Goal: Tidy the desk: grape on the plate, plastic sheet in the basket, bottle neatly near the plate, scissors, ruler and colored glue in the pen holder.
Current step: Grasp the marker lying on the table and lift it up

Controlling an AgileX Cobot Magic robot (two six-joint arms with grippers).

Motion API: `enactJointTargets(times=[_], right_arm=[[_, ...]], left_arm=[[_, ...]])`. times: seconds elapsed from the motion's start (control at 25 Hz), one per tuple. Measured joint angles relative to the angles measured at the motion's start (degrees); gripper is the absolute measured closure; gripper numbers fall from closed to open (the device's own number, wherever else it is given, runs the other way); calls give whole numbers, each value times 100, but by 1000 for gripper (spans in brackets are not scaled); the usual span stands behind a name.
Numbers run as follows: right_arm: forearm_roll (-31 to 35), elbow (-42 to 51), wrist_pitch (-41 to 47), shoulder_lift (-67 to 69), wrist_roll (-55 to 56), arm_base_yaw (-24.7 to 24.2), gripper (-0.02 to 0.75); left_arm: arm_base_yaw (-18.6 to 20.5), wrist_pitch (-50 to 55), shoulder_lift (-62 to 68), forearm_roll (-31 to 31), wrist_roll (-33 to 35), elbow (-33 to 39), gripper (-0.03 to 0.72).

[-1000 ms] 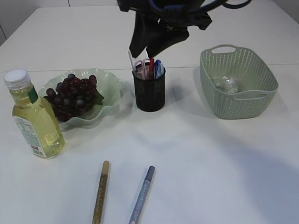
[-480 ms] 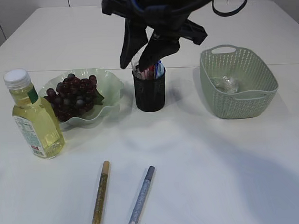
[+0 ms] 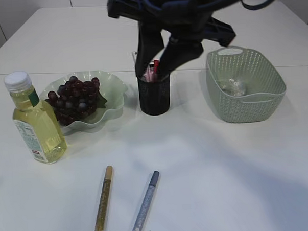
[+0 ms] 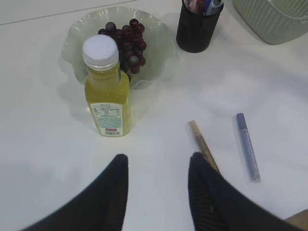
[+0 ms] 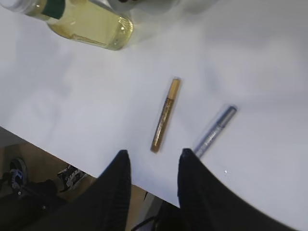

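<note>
As the white table (image 3: 207, 169) is seen from the exterior view, the things are laid out in a row, with two pens in front.

Plate: a pale green wavy plate (image 3: 114, 89) is filled with a bunch of dark grapes (image 3: 74, 98); it is seen at the left of the table.

Bottle: a bottle (image 3: 35, 120) of yellow liquid with a white cap is stood upright just in front of the plate's left edge.

Pen holder: a black mesh pen holder (image 3: 154, 95) is set between plate and basket; red, pink and white items are seen sticking out, partly hidden by the arm above.

Basket: a crumpled clear plastic sheet (image 3: 232, 86) is held in the green basket (image 3: 268, 97) at the right.

Glue pens: a gold glue pen (image 3: 103, 199) and a blue-grey glue pen (image 3: 146, 204) are left lying on the table, side by side and apart.

Left gripper (image 4: 156, 185): its fingers (image 4: 113, 192) are spread and hold nothing, above bare table near the bottle and gold pen.

Right gripper (image 5: 151, 178): its fingers (image 5: 118, 185) are parted and empty, high over the two pens.

Only in the wrist views: the table's near edge and the floor below are shown.

Only in the exterior view: the basket's contents are shown.
</note>
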Motion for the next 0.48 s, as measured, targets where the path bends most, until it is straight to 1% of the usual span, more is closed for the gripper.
enactJointTargets(times=[0.32, 0.48], right_arm=[[-332, 1935, 0, -886, 886, 0, 459], [-514, 2465, 0, -940, 1162, 0, 459]], left_arm=[[0, 0, 0, -149, 0, 0, 379], [0, 0, 0, -161, 0, 0, 379]])
